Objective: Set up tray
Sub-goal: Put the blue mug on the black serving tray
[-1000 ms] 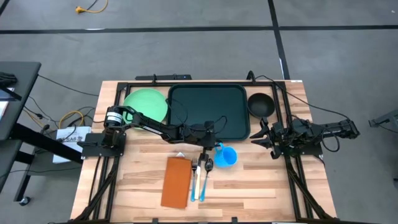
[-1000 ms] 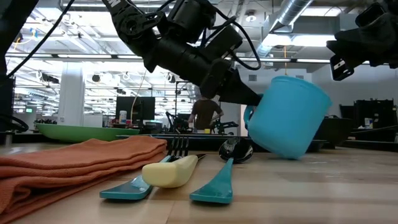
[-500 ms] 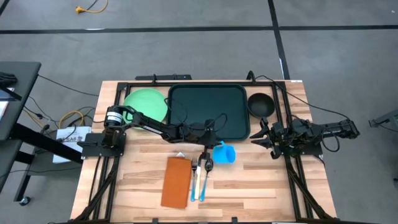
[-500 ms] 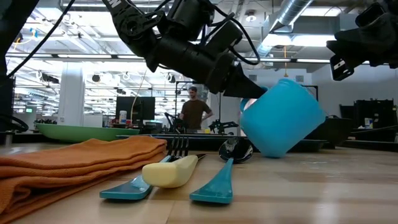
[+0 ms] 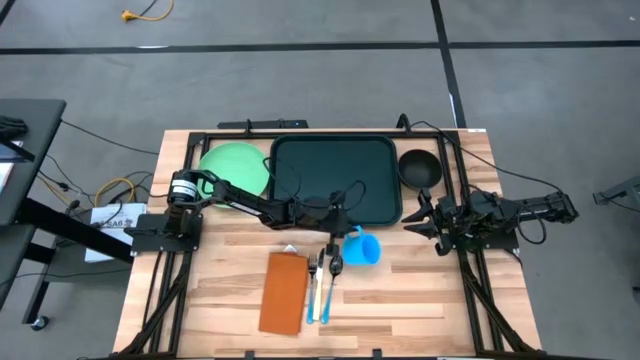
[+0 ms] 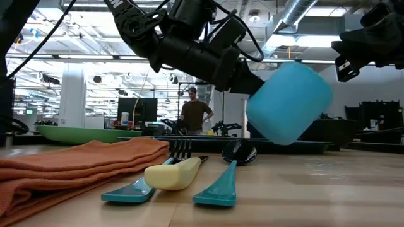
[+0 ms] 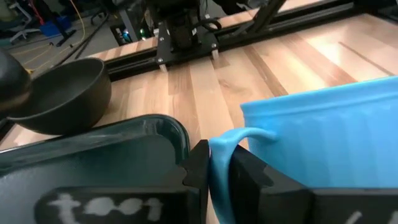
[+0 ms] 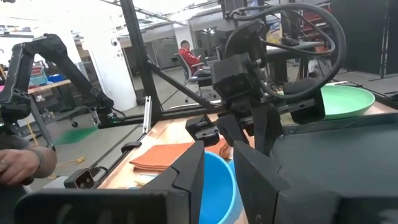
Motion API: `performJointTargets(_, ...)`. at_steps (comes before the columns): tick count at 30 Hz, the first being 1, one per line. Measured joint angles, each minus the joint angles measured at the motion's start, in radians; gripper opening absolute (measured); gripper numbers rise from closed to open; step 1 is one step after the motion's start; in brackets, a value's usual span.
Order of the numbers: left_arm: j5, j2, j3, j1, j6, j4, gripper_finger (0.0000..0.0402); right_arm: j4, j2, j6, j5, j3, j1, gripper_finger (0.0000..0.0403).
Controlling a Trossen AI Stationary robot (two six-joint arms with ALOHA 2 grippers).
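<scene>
From above, the left arm stretches low across the wooden worktop (image 5: 420,300), its left gripper (image 5: 345,232) clenched on the handle of a blue plastic cup (image 5: 363,249) at the tray's five o'clock corner. The dark green tray (image 5: 335,178), smooth with rounded corners, lies at twelve o'clock. The right gripper (image 5: 425,216) waits at three o'clock, fingers slightly apart, grasping nothing.

In the low view the cup (image 6: 289,102) hangs tilted above the worktop.

In the left wrist view the fingers (image 7: 247,174) pinch the cup's thin handle.
</scene>
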Motion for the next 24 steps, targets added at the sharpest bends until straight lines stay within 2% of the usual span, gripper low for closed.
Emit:
performJointTargets(7,-0.007,0.0,0.0,0.0,-0.01,0.058,0.0029,0.0,0.0,0.015,0.0,0.0,0.0,0.0082)
performJointTargets(16,-0.103,-0.01,0.0,0.01,-0.01,0.122,0.0029,0.0,0.0,0.015,0.0,0.0,0.0,0.0082)
performJointTargets(24,-0.103,-0.111,-0.007,0.045,-0.007,0.065,0.0029,-0.003,0.0,0.015,0.0,0.0,0.0,0.0082)
